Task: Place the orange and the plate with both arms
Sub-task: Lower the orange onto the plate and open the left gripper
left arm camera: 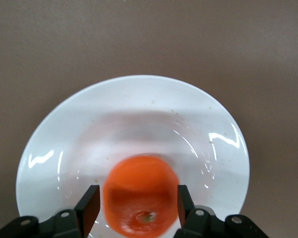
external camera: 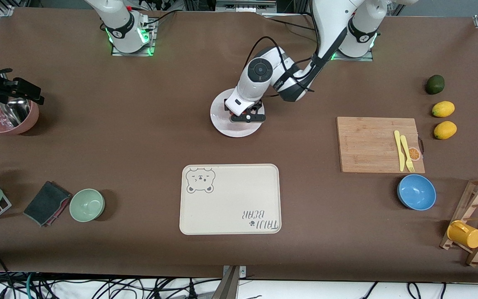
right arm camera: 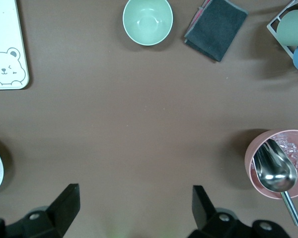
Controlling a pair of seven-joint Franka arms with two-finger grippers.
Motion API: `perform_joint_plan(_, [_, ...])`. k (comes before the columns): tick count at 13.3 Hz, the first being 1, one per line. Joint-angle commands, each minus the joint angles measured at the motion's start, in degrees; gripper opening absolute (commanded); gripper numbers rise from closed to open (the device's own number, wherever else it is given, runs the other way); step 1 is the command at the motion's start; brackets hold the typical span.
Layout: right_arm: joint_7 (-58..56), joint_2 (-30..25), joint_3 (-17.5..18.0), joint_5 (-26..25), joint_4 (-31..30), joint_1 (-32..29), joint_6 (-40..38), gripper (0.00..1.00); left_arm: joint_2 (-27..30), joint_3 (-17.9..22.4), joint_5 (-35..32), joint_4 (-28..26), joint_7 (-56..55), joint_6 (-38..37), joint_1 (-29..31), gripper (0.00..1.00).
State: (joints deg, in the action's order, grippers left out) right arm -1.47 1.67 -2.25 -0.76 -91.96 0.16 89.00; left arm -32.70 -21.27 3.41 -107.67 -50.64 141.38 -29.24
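The white plate (external camera: 230, 126) lies on the brown table near the middle, farther from the front camera than the bear tray. The orange (external camera: 243, 111) rests on the plate, mostly hidden under the left hand. In the left wrist view the orange (left arm camera: 139, 193) sits between the two fingers of my left gripper (left arm camera: 136, 203) on the plate (left arm camera: 134, 109), with thin gaps either side; the jaws are open. My left gripper (external camera: 247, 117) is low over the plate. My right gripper (external camera: 13, 89) waits, open and empty, over the right arm's end of the table (right arm camera: 134, 208).
The cream bear tray (external camera: 230, 199) lies nearer the front camera than the plate. A pink bowl with a metal scoop (external camera: 8, 116) sits under the right hand. A cutting board (external camera: 371, 145), a blue bowl (external camera: 416, 192), two lemons (external camera: 443, 109) and a green bowl (external camera: 87, 204) are around.
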Motion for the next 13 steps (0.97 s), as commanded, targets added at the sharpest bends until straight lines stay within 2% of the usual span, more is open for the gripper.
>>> perform_joint_plan(1, [0.5, 0.7, 0.1, 0.9, 1.5, -0.2, -0.9, 1.00, 0.3, 1.9, -0.2, 0.4, -1.0, -1.3, -1.1, 1.00])
perform_joint_plan(3, [0.5, 0.9, 0.1, 0.4, 1.5, -0.2, -1.1, 1.00, 0.9, 2.2, -0.2, -0.2, -1.0, -1.4, -1.0, 1.00])
perform_joint_plan(5, [0.7, 0.9, 0.1, 0.7, 1.5, 0.1, -1.2, 1.00, 4.3, 2.9, -0.2, -0.3, -1.0, -4.1, 0.3, 1.00])
perform_joint_plan(9, [0.9, 2.9, 0.7, 0.8, 1.4, 2.2, -3.2, 1.00, 16.9, 3.0, 0.6, -1.8, -0.3, -18.2, 11.8, 1.00])
perform_joint_plan(11, [0.9, 4.9, 0.7, 1.4, 1.5, 2.6, -3.4, 1.00, 21.3, 2.8, 0.6, -1.8, 4.8, -23.6, 17.1, 1.00])
perform_joint_plan(12, [-0.2, 6.2, 0.8, 2.2, 1.3, 3.0, -3.7, 1.00, 23.4, 2.9, 0.5, -1.8, 9.9, -25.9, 19.4, 1.00])
perform_joint_plan(13, [-0.3, 7.1, 1.0, 7.2, 0.4, 3.3, -4.4, 1.00, 25.5, 3.1, 0.5, -1.7, 14.2, -28.2, 21.6, 1.00])
